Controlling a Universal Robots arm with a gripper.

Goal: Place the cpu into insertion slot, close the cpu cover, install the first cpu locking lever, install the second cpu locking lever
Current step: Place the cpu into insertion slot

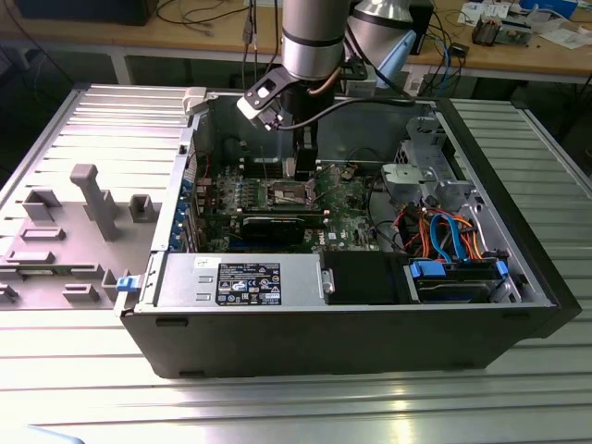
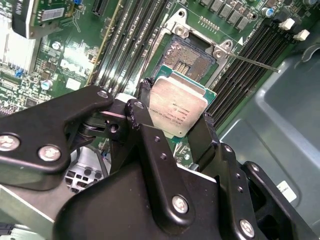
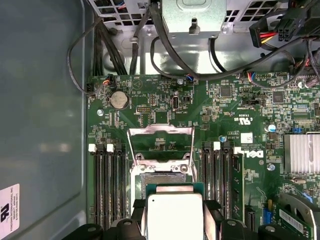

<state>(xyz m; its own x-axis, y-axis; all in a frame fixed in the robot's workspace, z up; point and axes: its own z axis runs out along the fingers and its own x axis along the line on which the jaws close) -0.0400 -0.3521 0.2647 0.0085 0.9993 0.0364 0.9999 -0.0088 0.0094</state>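
Gripper (image 2: 175,114) closed on cpu (image 2: 180,102) edges, seemingly just above open insertion slot (image 2: 189,57), cpu cover (image 3: 160,131) raised

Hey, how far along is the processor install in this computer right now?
Nothing is finished yet. The gripper is clamped on the chip, holding it over the socket, which is empty. The cover is flipped open, and a locking lever sticks out unlatched. Seating the chip, closing the cover and both levers remain.

Exterior view overlooks case (image 1: 370,324), both wrist views near motherboard (image 3: 165,100) (image 2: 75,55)
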